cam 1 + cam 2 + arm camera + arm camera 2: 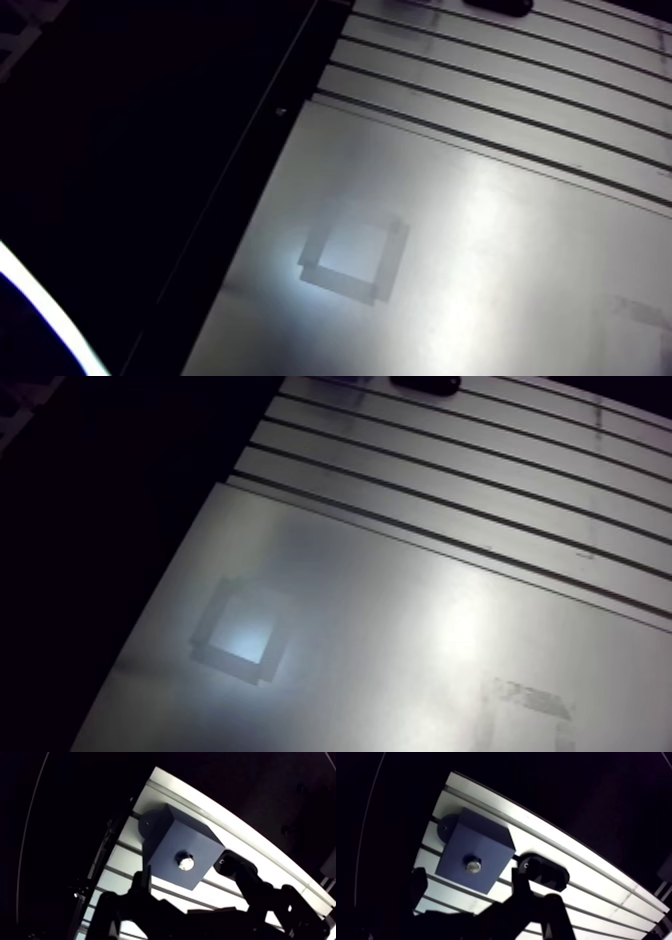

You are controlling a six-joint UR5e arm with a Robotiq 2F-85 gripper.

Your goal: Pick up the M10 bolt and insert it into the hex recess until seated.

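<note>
Fingers spread wide, empty. M10 bolt stands in centre of blue block on desk, dead ahead, midway btwn both tips; axis approx. along approach, looks seated

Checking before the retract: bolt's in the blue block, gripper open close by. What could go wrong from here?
1. Bolt may not be fully seated: its head shines at the block top face, but its depth can't be read.
2. Gripper is open and close to the block, so a sideways move could knock it.
</note>
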